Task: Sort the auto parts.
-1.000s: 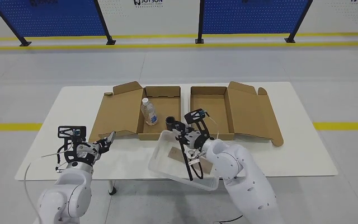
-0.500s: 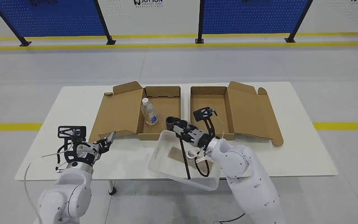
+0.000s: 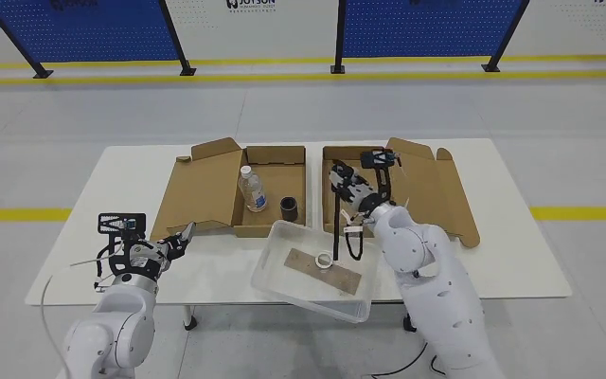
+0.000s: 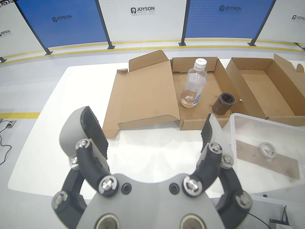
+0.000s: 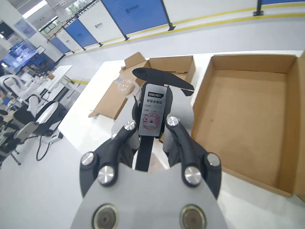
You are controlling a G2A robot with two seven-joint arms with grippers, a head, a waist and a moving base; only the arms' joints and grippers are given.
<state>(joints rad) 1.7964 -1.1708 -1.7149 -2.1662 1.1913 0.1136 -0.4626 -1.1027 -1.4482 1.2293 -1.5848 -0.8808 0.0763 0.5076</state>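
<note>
Top: from high overhead, down onto the whole table point(image 3: 133, 189). Wrists: low and close, looking across toward the far edge. Shared everywhere: the left cardboard box point(image 3: 279, 180).

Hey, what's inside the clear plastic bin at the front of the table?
In the clear bin, a metal ring rests on a brown cardboard strip. Whatever might lie under the strip is covered.

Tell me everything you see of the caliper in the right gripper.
The black caliper looks plastic: pointed jaws at the far end, a slider with a grey, red-stamped sticker, a slim beam running back toward the wrist. The right gripper is shut on it, in the air beside the empty cardboard box.
</note>
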